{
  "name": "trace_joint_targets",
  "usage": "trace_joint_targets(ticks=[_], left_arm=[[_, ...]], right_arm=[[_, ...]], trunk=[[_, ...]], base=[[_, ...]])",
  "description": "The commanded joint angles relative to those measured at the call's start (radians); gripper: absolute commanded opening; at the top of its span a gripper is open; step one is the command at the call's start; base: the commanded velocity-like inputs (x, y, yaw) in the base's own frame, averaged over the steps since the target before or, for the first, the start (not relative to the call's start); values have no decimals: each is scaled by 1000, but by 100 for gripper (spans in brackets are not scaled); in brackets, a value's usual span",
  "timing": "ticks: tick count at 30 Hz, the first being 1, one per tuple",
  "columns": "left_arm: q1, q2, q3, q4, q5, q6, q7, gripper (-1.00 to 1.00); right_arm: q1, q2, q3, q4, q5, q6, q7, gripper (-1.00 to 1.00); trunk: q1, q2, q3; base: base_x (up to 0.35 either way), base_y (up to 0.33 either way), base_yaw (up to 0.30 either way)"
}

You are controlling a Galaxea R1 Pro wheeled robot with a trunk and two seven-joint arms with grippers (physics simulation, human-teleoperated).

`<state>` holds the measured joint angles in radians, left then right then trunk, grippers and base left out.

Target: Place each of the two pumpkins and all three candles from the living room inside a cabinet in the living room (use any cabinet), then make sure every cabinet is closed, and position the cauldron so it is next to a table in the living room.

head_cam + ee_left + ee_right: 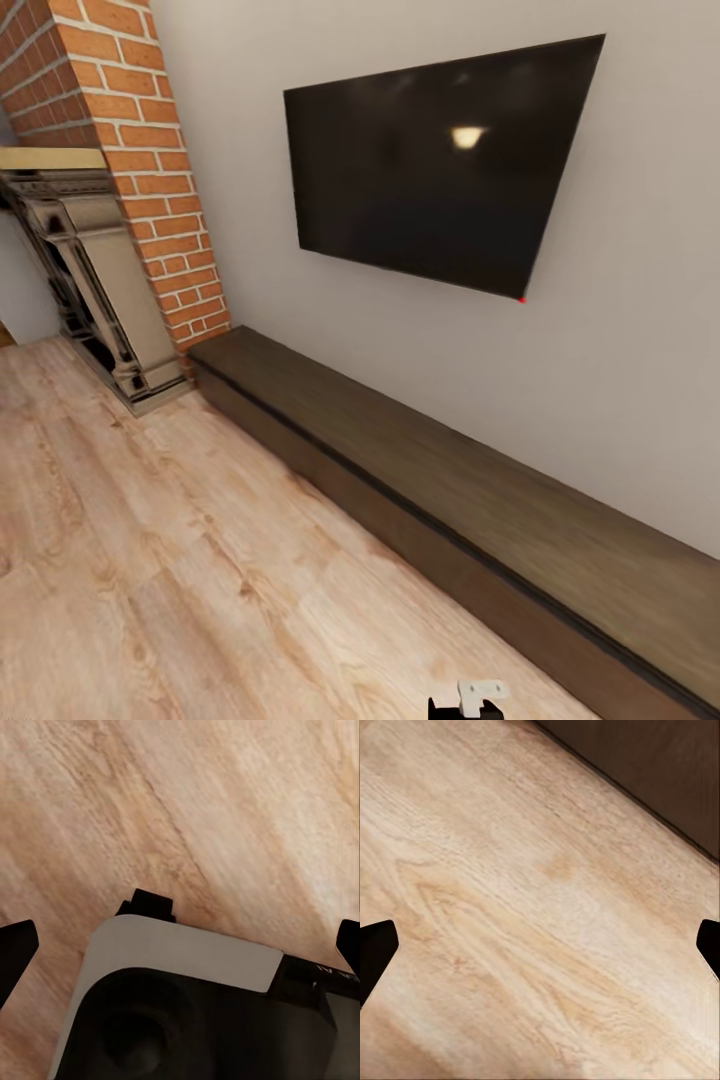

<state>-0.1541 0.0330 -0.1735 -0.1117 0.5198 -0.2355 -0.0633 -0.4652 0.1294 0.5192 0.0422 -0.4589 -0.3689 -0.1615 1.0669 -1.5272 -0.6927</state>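
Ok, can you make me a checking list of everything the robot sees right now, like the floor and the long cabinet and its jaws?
Surface: pale wood floor, bare where it shows.
Job's things: cabinet, long, low and dark brown, along the wall; its front looks shut.
Clutter: nothing seen.
Grippers: left gripper jaws spread wide above the robot's grey and black body; right gripper jaws spread wide over the floor, the cabinet's edge at one corner; nothing held.
Cables: nothing seen.
Surroundings: black TV on the wall above the cabinet; brick chimney and fireplace beside the cabinet's far end.
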Motion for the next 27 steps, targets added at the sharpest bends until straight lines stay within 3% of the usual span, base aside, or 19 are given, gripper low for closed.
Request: trace_joint_targets(ticks=[1, 8, 27], left_arm=[[-1, 1, -7, 2, 11, -4, -4, 100], [-1, 2, -6, 7, 13, -4, -4, 100], [-1, -4, -7, 10, 14, -4, -4, 100]], right_arm=[[-1, 1, 8, 4, -7, -8, -1, 100], [0, 1, 8, 5, -7, -14, -1, 100], [0, 1, 9, 5, -6, -14, -1, 100]], trunk=[[1, 0, -1], [1, 0, -1], [1, 0, -1]], base=[[328, 31, 140], [273, 162, 102], [141, 254, 268]])
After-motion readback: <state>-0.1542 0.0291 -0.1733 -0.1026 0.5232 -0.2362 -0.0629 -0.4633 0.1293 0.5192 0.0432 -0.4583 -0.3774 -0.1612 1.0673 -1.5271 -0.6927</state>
